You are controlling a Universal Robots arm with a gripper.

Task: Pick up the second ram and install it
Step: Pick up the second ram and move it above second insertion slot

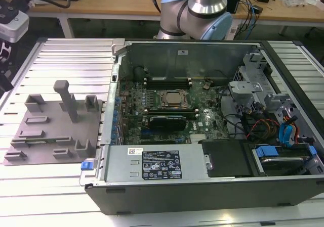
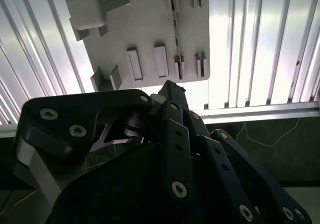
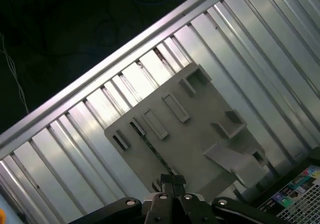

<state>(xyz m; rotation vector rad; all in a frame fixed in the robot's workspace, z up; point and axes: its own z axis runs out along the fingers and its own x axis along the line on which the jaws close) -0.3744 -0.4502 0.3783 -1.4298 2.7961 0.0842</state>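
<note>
The second ram (image 2: pixel 175 39) is a thin dark-green stick standing on edge in a long slot of the grey holder plate (image 2: pixel 150 29). It also appears as a narrow dark line (image 3: pixel 152 149) on the plate (image 3: pixel 200 129) in the first wrist view. My gripper (image 3: pixel 168 179) hangs well above the plate, off its edge, with its black fingers drawn together on nothing. In the second wrist view the gripper's tip (image 2: pixel 171 88) sits just short of the plate's near edge. The exterior view has the plate (image 1: pixel 50 131) lying at its left, beside the open computer case (image 1: pixel 202 186).
Inside the case lie the motherboard with its CPU socket (image 1: pixel 172 98), memory slots on either side and a black heatsink block (image 1: pixel 164 122). Drive bays and cables (image 1: pixel 273 126) fill the exterior view's right. A tall grey post (image 1: pixel 66 98) rises from the plate. The arm's base (image 1: pixel 195 9) stands behind the case.
</note>
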